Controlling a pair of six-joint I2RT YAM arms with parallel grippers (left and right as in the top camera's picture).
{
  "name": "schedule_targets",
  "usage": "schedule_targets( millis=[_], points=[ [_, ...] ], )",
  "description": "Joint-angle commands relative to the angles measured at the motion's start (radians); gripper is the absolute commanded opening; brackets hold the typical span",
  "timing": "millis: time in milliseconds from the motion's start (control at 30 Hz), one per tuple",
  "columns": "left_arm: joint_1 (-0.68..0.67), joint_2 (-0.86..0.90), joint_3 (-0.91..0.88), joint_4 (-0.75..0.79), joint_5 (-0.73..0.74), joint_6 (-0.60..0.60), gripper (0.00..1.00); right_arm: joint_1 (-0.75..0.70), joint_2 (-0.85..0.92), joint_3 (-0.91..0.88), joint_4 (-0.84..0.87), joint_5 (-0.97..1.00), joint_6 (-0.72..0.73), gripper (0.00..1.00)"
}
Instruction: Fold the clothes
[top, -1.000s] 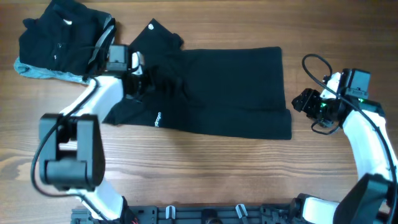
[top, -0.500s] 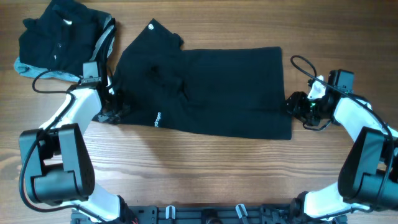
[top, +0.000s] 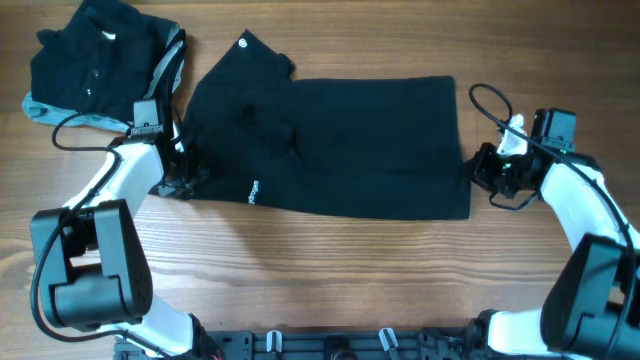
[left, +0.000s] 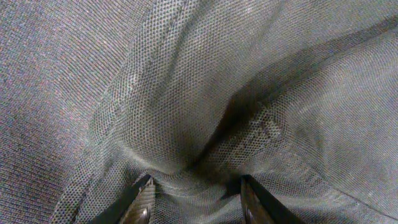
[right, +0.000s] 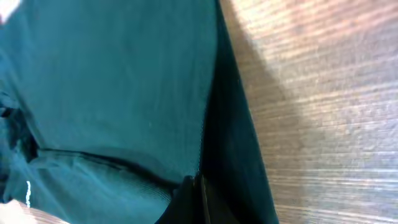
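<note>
A black shirt (top: 330, 140) lies spread flat across the middle of the table, with its white logo (top: 253, 190) near the front left. In the overhead view my left gripper (top: 183, 180) presses on the shirt's left edge. The left wrist view shows it (left: 196, 202) open, with a ridge of the mesh cloth (left: 186, 93) bunched between the fingers. My right gripper (top: 478, 168) sits at the shirt's right edge. In the right wrist view it (right: 198, 186) is shut on the hem of the shirt (right: 112, 93). A folded stack of clothes (top: 100, 65) lies at the back left.
The stack shows a light grey-blue edge (top: 60, 115) at its front. Bare wooden table (top: 330, 270) runs in front of the shirt and right of its hem (right: 323, 112). The arms' bases stand at the front edge (top: 330, 345).
My left arm left the shirt's upper left part and came down onto its left edge. My right gripper reached the right hem and closed on it.
</note>
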Motion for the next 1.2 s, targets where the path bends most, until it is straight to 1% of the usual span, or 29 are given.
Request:
schedule_targets(
  millis=[0, 100, 200, 267, 300, 367, 467, 533, 567, 633, 667, 700, 767, 833, 867, 933, 1000, 1067, 1100, 1133, 1167],
  points=[
    [0.019, 0.042, -0.035, 0.001, -0.05, 0.008, 0.45, 0.005, -0.018, 0.02, 0.045, 0.017, 0.006, 0.04],
    [0.067, 0.042, -0.035, -0.011, -0.039, 0.008, 0.43, 0.005, -0.017, 0.019, 0.135, 0.018, 0.025, 0.05],
    [0.082, 0.042, -0.035, -0.009, -0.013, 0.009, 0.44, 0.005, -0.003, 0.019, 0.158, 0.017, 0.05, 0.06],
    [0.08, 0.042, -0.035, 0.005, 0.033, 0.016, 0.51, 0.007, 0.01, 0.019, 0.154, 0.017, 0.046, 0.52],
    [0.08, 0.042, -0.035, 0.009, 0.046, 0.016, 0.54, 0.007, 0.01, 0.019, 0.154, 0.017, 0.046, 0.65],
    [0.08, 0.042, -0.035, 0.016, 0.073, 0.016, 0.57, 0.007, 0.01, 0.019, 0.151, 0.018, 0.047, 0.69],
    [0.08, 0.04, -0.035, 0.015, 0.079, 0.017, 0.58, 0.007, 0.01, 0.019, 0.124, 0.018, 0.047, 0.71],
    [0.08, 0.016, -0.025, 0.015, 0.164, 0.03, 0.57, 0.007, 0.01, 0.019, 0.063, 0.027, 0.05, 0.71],
    [0.08, -0.014, -0.01, 0.012, 0.233, 0.051, 0.58, 0.007, 0.01, 0.019, 0.031, 0.04, 0.051, 0.7],
    [0.079, -0.1, 0.027, 0.009, 0.325, 0.067, 0.59, 0.007, 0.01, 0.015, -0.034, 0.061, 0.05, 0.69],
    [0.073, -0.133, 0.032, 0.013, 0.337, 0.07, 0.58, 0.007, 0.01, 0.01, -0.04, 0.063, 0.051, 0.69],
    [0.05, -0.173, 0.033, 0.027, 0.337, 0.094, 0.58, 0.007, 0.01, 0.004, -0.043, 0.076, 0.086, 0.69],
    [-0.042, -0.18, 0.031, 0.064, 0.336, 0.154, 0.65, 0.007, 0.01, 0.003, -0.084, 0.147, 0.201, 0.66],
    [-0.129, -0.152, 0.031, 0.098, 0.332, 0.225, 0.68, 0.007, 0.01, 0.003, -0.115, 0.18, 0.236, 0.66],
    [-0.175, -0.121, 0.031, 0.128, 0.3, 0.246, 0.7, 0.007, 0.01, 0.003, -0.116, 0.179, 0.232, 0.67],
    [-0.224, -0.058, 0.031, 0.187, 0.257, 0.248, 0.76, 0.007, 0.01, 0.003, -0.124, 0.179, 0.232, 0.67],
    [-0.253, -0.002, 0.031, 0.246, 0.262, 0.248, 0.77, 0.007, 0.01, 0.003, -0.128, 0.179, 0.23, 0.67],
    [-0.274, 0.045, 0.031, 0.326, 0.256, 0.247, 0.75, 0.007, 0.01, 0.003, -0.128, 0.179, 0.229, 0.67],
    [-0.275, 0.07, 0.031, 0.38, 0.217, 0.235, 0.7, 0.007, 0.01, 0.003, -0.134, 0.179, 0.229, 0.67],
    [-0.274, 0.073, 0.031, 0.404, 0.153, 0.212, 0.71, 0.007, 0.01, 0.003, -0.143, 0.179, 0.229, 0.67],
    [-0.269, 0.073, 0.032, 0.439, 0.088, 0.183, 0.75, 0.007, 0.01, 0.003, -0.148, 0.179, 0.213, 0.67]
  ],
)
